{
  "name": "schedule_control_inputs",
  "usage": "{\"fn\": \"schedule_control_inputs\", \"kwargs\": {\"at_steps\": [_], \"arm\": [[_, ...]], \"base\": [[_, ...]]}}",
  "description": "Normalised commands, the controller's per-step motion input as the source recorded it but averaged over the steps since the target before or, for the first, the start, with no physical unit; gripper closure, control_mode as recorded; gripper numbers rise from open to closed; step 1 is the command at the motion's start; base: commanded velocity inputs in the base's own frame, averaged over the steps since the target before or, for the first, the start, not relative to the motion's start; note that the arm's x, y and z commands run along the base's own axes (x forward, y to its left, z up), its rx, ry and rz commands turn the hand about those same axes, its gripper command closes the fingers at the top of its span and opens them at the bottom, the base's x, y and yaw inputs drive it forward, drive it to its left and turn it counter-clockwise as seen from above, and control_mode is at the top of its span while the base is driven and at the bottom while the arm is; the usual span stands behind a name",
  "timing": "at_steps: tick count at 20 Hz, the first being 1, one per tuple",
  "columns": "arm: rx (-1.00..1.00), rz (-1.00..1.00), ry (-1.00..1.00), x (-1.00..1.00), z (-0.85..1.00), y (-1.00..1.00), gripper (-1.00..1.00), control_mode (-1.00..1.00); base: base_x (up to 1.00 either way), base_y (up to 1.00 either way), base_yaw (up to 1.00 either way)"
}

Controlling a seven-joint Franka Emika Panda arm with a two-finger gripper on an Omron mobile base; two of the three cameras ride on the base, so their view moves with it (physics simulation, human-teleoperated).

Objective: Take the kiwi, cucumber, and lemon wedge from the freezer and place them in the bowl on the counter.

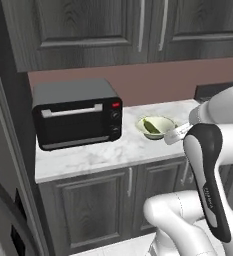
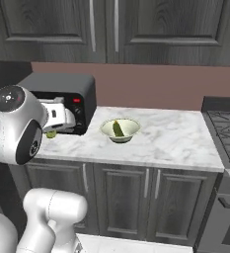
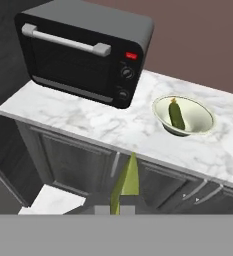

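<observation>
The claw [image 3: 119,207] is squeezed nearly shut on a thin yellow-green piece that sticks up between its tips in the hand view. It looks like the lemon wedge [image 3: 126,182]. In the right base view a small yellow-green bit peeks out just under the hand, at the left end of the counter [image 2: 175,141].

The bowl [image 3: 184,115] sits on the white marble counter, to the right of the black toaster oven [image 3: 88,55]. The cucumber [image 3: 176,114] already lies inside the bowl, and its long way points from the near rim to the far rim. I cannot see a kiwi in the bowl.

The thing that matters most now is where the bowl lies from the claw. The claw hangs out in front of the counter edge, over the dark cabinet doors [image 3: 83,167]. The bowl is farther away and off to the right. So I think the claw has to go forward and right until the wedge is over the bowl, then let go. The toaster oven stands close on the left, so the arm should keep away from it.
</observation>
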Motion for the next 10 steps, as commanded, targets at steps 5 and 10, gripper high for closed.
{"fn": "schedule_control_inputs", "kwargs": {"at_steps": [5,10], "arm": [[0.00,0.00,0.00,0.00,0.00,0.00,1.00,1.00],[0.00,0.00,0.00,0.00,0.00,0.00,1.00,1.00]], "base": [[0.46,-0.14,0.00],[0.41,-0.23,0.00]]}}
